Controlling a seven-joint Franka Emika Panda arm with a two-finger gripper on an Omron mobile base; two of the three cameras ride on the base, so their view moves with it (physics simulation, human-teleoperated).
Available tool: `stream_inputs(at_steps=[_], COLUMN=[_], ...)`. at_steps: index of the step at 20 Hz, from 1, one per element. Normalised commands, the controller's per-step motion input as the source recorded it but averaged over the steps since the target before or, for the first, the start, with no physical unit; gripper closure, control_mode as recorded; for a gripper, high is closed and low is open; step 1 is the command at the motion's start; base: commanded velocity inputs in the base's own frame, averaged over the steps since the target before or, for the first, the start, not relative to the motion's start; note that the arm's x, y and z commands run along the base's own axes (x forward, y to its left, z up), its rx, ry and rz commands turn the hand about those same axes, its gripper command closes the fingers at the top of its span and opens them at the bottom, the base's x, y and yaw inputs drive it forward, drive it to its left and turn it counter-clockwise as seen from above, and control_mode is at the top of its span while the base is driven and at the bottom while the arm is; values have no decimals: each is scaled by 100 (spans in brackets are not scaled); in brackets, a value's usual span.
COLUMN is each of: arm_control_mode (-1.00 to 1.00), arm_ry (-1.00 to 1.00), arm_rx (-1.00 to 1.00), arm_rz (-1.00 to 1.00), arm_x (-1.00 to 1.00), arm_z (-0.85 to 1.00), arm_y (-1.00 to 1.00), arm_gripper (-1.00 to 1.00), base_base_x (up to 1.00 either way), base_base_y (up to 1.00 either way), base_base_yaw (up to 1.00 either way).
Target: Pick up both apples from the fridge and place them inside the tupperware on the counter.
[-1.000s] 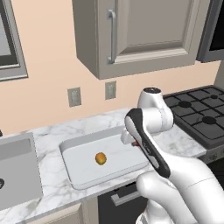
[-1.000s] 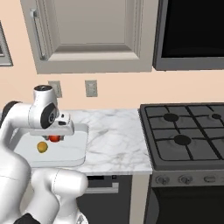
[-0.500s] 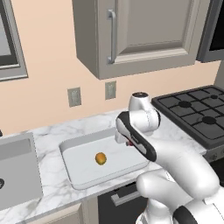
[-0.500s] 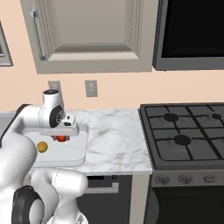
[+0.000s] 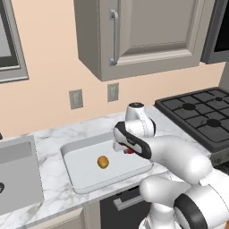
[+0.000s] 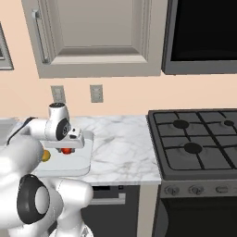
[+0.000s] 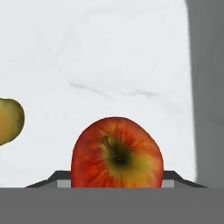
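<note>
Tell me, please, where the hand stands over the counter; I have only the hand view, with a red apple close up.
Observer: The gripper is over the right part of the tupperware, with the red apple right under it.
Operator: And the yellow fruit at my left edge?
Observer: The yellow apple lies near the middle of the tupperware, apart from the red one.
Operator: What flanks the tupperware?
Observer: A sink on its left, and a stove beyond a stretch of marble counter on its right.

Arm folded lower, gripper nearer red apple (image 7: 117, 153) on tupperware (image 5: 80, 179) floor
</note>
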Motion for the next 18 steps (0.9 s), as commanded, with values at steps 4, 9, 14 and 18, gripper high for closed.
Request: stream_inputs(at_steps=[4,9,14,18], arm_control_mode=[-100,-100,-100,-100], arm_ry=[0,0,0,0], arm_rx=[0,0,0,0], arm_rz=[0,0,0,-2], arm_x=[20,15,8,0], arm_z=[-48,-45,-43,-32], arm_y=[10,12,13,4], arm_gripper=[100,100,-100,-100], base_base_x=[0,0,0,0], base_base_y=[0,0,0,0], base_base_yaw=[0,0,0,0])
